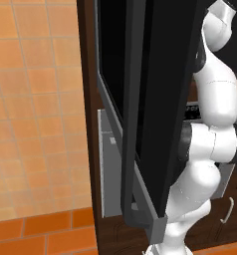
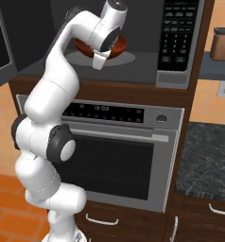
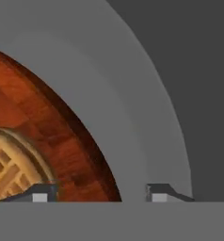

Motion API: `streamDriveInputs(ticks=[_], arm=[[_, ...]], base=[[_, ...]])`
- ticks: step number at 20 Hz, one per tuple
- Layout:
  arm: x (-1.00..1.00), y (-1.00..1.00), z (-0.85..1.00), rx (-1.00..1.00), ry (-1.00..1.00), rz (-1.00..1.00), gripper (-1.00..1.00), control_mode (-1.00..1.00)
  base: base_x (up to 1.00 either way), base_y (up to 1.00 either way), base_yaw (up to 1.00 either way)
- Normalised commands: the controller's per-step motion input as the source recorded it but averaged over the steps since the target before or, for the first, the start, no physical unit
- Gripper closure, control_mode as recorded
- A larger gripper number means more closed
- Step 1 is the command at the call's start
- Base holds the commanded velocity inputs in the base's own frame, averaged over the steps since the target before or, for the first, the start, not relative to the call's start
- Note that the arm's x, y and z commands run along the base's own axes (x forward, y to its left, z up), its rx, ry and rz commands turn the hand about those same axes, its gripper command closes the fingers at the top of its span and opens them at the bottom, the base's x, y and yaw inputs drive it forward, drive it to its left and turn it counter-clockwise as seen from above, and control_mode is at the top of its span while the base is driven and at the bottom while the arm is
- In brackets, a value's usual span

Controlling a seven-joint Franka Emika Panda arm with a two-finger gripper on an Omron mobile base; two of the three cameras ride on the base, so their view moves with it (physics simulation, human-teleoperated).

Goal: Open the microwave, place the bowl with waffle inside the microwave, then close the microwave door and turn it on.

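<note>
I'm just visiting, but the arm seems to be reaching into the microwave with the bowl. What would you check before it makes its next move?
1. Microwave door swung wide open: ok.
2. Bowl inside the microwave, over the round turntable: ok.
3. Waffle in the bowl: ok.
4. Gripper let go of the bowl: cannot tell; the fingers straddle its rim, set apart.
5. Bowl resting flat on the turntable: cannot tell.
6. Arm out of the door's closing path: not ok, it reaches inside.
</note>
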Motion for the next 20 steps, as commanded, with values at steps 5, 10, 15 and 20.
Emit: streamDriveInputs(ticks=[5, 10, 15, 20], arm=[[-0.53, 0.00, 0.02, 0.05, -0.26, 0.00, -1.00, -1.00], [-0.96, 0.00, 0.09, 0.00, -0.17, 0.00, -1.00, -1.00], [-1.00, 0.32, -0.12, -0.11, -0.16, 0.06, 1.00, -1.00], [-1.00, 0.22, -0.47, -0.14, 0.00, 0.07, 1.00, -1.00]], base=[[0.00, 0.00, 0.00], [0.00, 0.00, 0.00], [0.00, 0.00, 0.00], [0.00, 0.00, 0.00]])
